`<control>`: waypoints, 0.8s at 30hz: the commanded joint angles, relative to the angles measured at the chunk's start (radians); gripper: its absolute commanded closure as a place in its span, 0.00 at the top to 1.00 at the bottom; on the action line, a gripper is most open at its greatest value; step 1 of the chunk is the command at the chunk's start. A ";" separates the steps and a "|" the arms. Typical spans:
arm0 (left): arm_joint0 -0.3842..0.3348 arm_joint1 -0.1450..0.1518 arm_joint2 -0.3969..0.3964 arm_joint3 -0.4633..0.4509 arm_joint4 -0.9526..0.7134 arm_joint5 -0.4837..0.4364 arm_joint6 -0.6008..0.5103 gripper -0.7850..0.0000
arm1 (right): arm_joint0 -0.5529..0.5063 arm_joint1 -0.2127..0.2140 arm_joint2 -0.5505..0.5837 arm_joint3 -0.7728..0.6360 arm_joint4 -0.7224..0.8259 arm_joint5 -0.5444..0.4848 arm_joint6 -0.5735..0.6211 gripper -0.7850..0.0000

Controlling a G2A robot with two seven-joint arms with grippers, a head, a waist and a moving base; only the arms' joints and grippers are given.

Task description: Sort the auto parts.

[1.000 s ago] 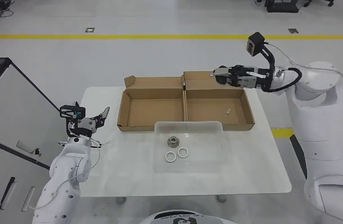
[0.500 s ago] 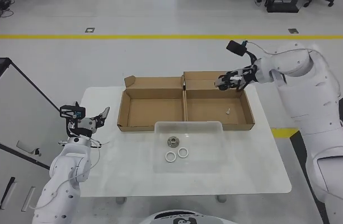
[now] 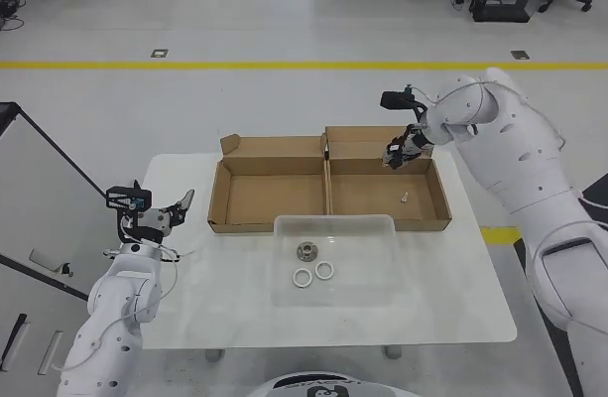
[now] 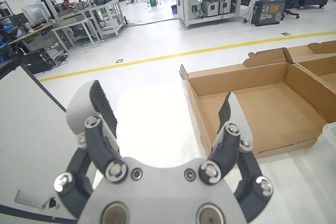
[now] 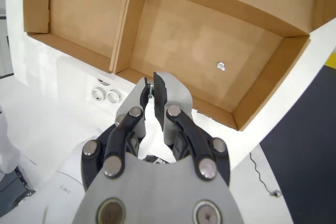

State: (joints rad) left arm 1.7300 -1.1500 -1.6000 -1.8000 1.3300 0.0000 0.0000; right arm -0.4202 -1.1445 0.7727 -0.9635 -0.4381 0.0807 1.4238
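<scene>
One small threaded bolt (image 5: pixel 150 87) sits pinched between the very tips of the right gripper (image 5: pixel 151 90), whose ribbed pads are closed on its shank. It looks light, hard and smooth. A part this slim could easily twist or slip in a tip pinch, so a hold across the threads, close to the head, seems safest.

Directly below the tool lies the right-hand box (image 5: pixel 260 93), with a second bolt (image 5: pixel 221 66) loose on its floor a little beyond the fingertips. The left-hand box (image 5: pixel 86 7) adjoins it.

Farther from the tool, two white rings (image 3: pixel 303 278) and a metal hub (image 3: pixel 306 250) rest in the clear bin (image 3: pixel 333 220); these look stiff and best gripped across the rim.

Farthest off, the left gripper (image 4: pixel 162 91) hangs with jaws spread, holding nothing.
</scene>
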 commanded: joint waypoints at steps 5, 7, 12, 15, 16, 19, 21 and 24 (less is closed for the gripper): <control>0.000 0.000 0.000 0.000 0.000 0.000 0.000 1.00 | 0.050 -0.054 -0.092 0.117 -0.025 0.014 -0.032 0.00; 0.000 0.000 0.000 0.000 0.000 0.000 0.000 1.00 | 0.058 -0.074 -0.118 0.155 -0.024 0.013 -0.047 0.00; 0.000 0.000 0.000 0.000 0.000 0.000 0.000 1.00 | 0.074 -0.125 -0.181 0.232 -0.027 0.013 -0.081 0.00; 0.000 0.000 0.000 0.000 0.000 0.000 0.000 1.00 | 0.082 -0.155 -0.202 0.280 -0.010 0.011 -0.098 0.00; 0.000 0.000 0.000 0.000 0.000 0.000 0.000 1.00 | 0.083 -0.164 -0.206 0.296 0.004 0.006 -0.101 0.00; 0.000 0.000 0.000 0.000 0.000 0.000 0.000 1.00 | 0.088 -0.190 -0.224 0.340 0.011 -0.001 -0.121 0.00; 0.000 0.000 0.000 0.000 0.000 0.000 0.000 1.00 | 0.087 -0.205 -0.236 0.366 0.011 -0.003 -0.131 0.00; 0.000 0.000 0.000 0.000 0.000 0.000 0.000 1.00 | 0.088 -0.226 -0.251 0.403 0.009 -0.006 -0.140 0.00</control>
State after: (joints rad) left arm 1.7300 -1.1500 -1.6000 -1.8000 1.3300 0.0000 0.0000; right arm -0.3318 -1.3645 0.5261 -0.5724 -0.4290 0.0753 1.2873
